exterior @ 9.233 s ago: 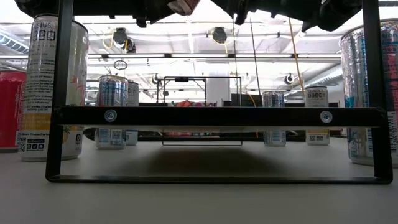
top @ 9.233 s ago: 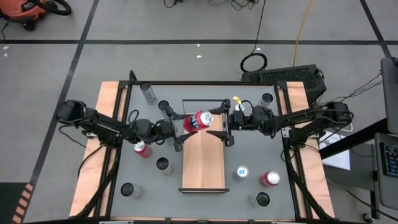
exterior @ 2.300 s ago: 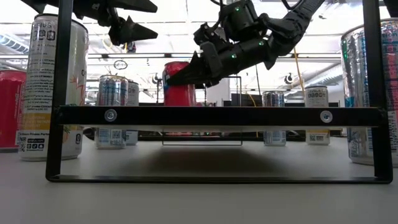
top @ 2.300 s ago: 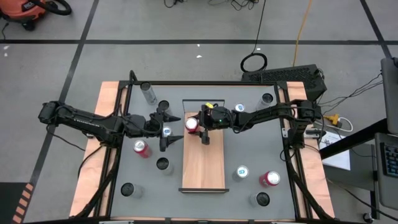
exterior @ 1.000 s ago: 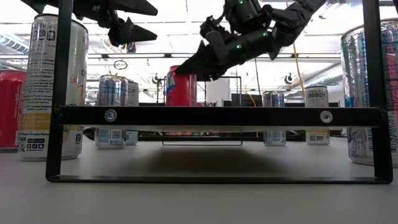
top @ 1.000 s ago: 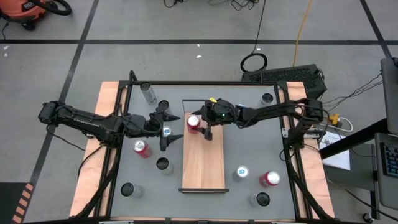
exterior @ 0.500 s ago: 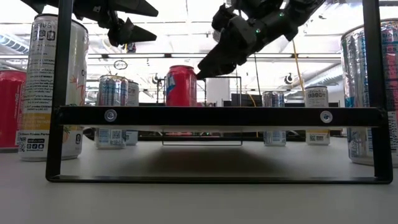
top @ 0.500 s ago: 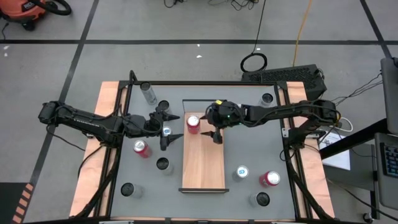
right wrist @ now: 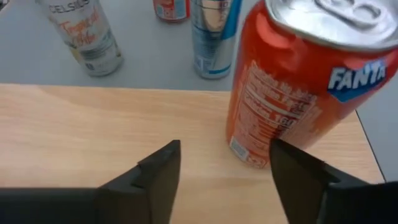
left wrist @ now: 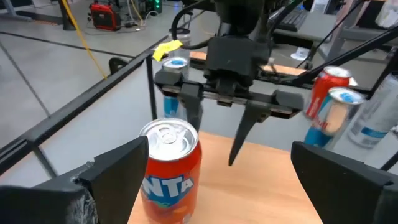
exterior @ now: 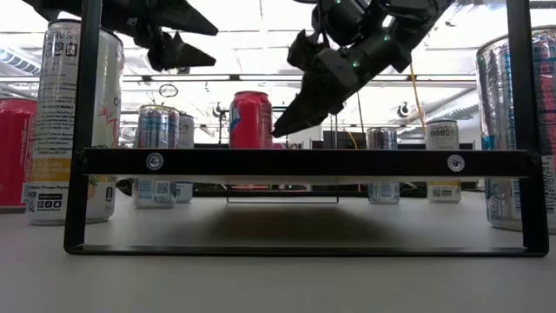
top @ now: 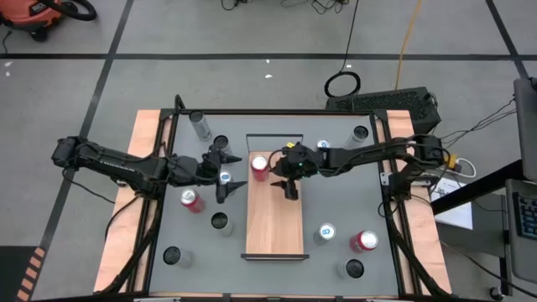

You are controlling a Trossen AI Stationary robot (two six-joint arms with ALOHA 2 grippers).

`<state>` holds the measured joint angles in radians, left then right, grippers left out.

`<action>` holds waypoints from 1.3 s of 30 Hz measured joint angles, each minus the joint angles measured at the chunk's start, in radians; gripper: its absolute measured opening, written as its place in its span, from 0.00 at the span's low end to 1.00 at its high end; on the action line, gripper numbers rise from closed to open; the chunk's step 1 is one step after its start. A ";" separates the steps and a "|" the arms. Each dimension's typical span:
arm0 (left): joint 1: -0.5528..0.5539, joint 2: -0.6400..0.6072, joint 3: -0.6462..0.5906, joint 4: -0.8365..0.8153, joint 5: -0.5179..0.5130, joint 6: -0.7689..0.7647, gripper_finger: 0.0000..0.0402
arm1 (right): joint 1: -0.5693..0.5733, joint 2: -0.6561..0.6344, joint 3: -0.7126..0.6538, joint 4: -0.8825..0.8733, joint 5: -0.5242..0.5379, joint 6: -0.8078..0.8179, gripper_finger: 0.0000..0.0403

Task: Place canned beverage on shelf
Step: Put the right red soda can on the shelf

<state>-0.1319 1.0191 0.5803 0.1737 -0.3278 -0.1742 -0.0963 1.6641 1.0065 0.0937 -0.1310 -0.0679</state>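
An orange Fanta can (top: 260, 165) (right wrist: 292, 81) stands upright on its base on the shelf (top: 275, 218), a light-wood board, near its far left corner. My right gripper (top: 284, 174) (right wrist: 225, 165) hangs over the shelf just right of the can. It is tipped down and open, with nothing between its fingers. My left gripper (top: 237, 172) waits off the shelf's left edge, wide open and pointing toward the can (left wrist: 168, 168).
Several other cans stand on the grey table around the shelf, among them a red one (top: 191, 200) at the left and a red one (top: 363, 242) at the near right. A thin black wire rail (top: 275, 137) closes the shelf's far end.
My right gripper has come down beside the can and has tipped further downward. The can has been set down upright on the shelf.
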 joint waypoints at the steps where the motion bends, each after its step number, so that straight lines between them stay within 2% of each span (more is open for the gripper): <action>1: 0.001 0.001 -0.003 0.000 -0.008 0.002 0.98 | 0.000 0.005 0.000 0.013 0.000 0.003 0.46; 6: 0.002 0.009 -0.011 0.003 -0.048 0.010 0.97 | 0.000 0.016 0.000 0.020 -0.001 0.003 0.35; 9: 0.004 0.009 -0.011 0.004 -0.048 0.025 0.93 | 0.000 0.015 0.000 0.014 -0.005 0.003 0.31; 14: 0.004 0.009 -0.011 0.001 -0.048 0.033 0.85 | 0.003 0.014 0.000 0.016 -0.079 0.037 0.26; 19: 0.004 0.009 -0.011 0.004 -0.047 0.056 0.78 | 0.016 0.021 0.000 0.080 -0.077 0.041 0.20; 25: 0.004 0.009 -0.011 0.005 -0.047 0.052 0.70 | 0.018 0.021 0.000 0.148 0.028 0.028 0.14; 34: 0.004 0.009 -0.011 0.004 -0.047 0.039 0.63 | 0.003 0.021 0.000 0.155 0.021 0.030 0.09; 39: -0.012 0.009 -0.011 0.004 -0.048 0.014 0.63 | 0.032 -0.032 -0.001 0.109 -0.057 0.068 0.08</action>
<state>-0.1438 1.0283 0.5694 0.1775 -0.3756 -0.1600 -0.0641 1.6318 1.0058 0.2028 -0.1878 0.0004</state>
